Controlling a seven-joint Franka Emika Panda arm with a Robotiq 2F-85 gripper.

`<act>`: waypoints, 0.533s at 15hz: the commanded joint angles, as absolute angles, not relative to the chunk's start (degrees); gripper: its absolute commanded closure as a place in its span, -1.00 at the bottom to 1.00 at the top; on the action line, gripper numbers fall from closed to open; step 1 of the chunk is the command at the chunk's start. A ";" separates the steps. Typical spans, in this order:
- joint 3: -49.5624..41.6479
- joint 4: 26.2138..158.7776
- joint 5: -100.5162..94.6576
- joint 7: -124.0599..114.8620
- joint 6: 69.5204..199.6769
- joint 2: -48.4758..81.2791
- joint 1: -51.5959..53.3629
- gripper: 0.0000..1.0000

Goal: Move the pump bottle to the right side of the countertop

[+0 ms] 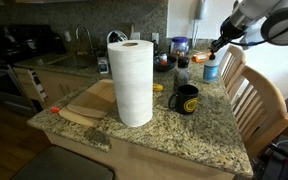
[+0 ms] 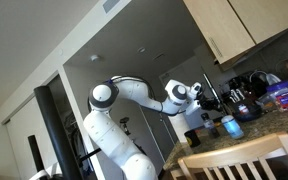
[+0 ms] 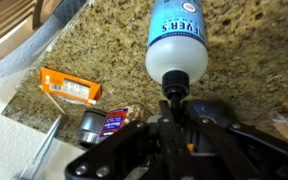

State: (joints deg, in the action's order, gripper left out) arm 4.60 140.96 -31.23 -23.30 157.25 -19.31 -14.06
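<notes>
The light-blue pump bottle (image 1: 211,69) stands near the far right edge of the speckled granite countertop (image 1: 174,130), behind the black mug (image 1: 187,99). My gripper (image 1: 218,44) is right above it, closed on its pump top. In the wrist view the bottle (image 3: 179,40) points away from the camera over the granite (image 3: 254,60), and its pump neck runs between my jaws (image 3: 174,105). It also shows in an exterior view (image 2: 231,126) just below the gripper (image 2: 210,100). I cannot tell whether the bottle rests on the counter or is lifted.
A tall white paper-towel roll (image 1: 134,82) stands mid-counter beside a wooden cutting board (image 1: 89,100). A dark brown bottle (image 1: 182,72) stands left of the pump bottle. Wooden chairs (image 1: 259,100) stand along the counter's right edge. An orange packet (image 3: 71,85) lies on the granite.
</notes>
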 commanded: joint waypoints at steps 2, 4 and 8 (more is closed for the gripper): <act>11.05 138.54 -48.93 -43.85 164.82 -18.86 -25.37 0.92; 14.33 137.00 -56.99 -53.89 165.42 -19.64 -30.51 0.92; 20.93 133.08 -71.52 -73.41 163.03 -21.01 -38.79 0.92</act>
